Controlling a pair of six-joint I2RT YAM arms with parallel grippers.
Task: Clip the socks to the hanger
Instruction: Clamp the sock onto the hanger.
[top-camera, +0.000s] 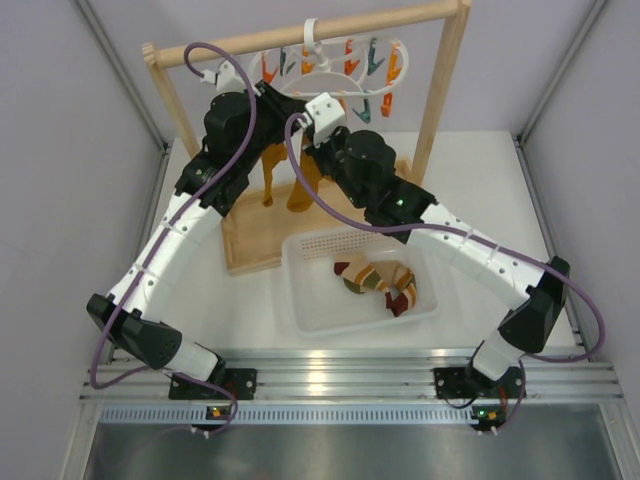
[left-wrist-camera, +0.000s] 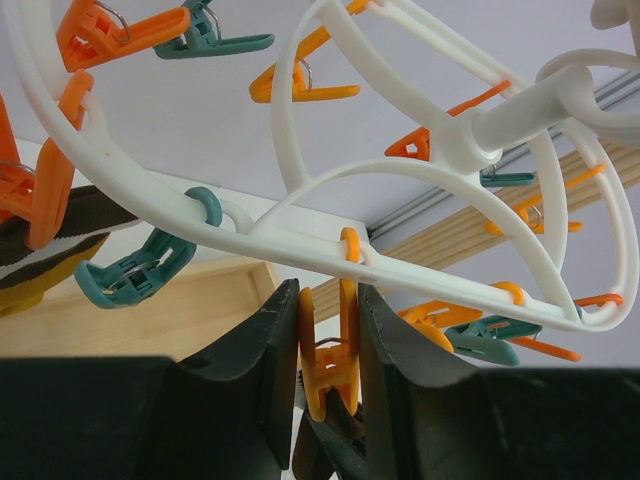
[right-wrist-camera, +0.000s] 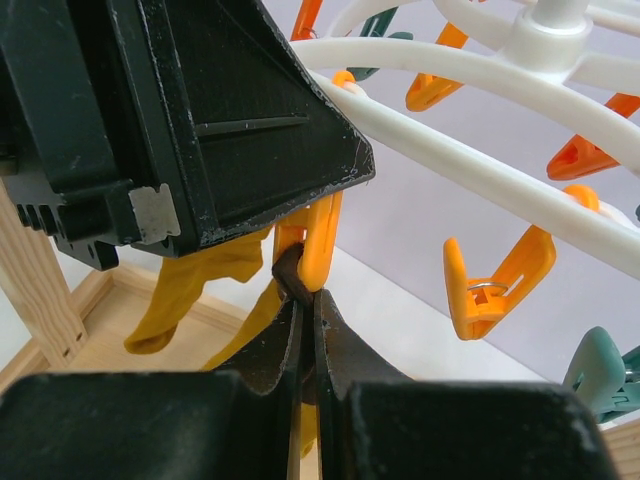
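The left arm's fingers (left-wrist-camera: 265, 370) are clenched on an orange peg (left-wrist-camera: 325, 365) at lower centre, apparently squeezing its jaws apart. The right arm's fingers (right-wrist-camera: 350, 350) are pinched tight on a mustard sock (right-wrist-camera: 195, 290), its dark cuff pushed up into that peg. The peg dangles from the hanger (left-wrist-camera: 290, 235), with neighbouring pegs (right-wrist-camera: 490, 290) close by. Withdrawal room looks best downward, toward the basket (top-camera: 300, 300) holding the striped socks (top-camera: 380, 280).
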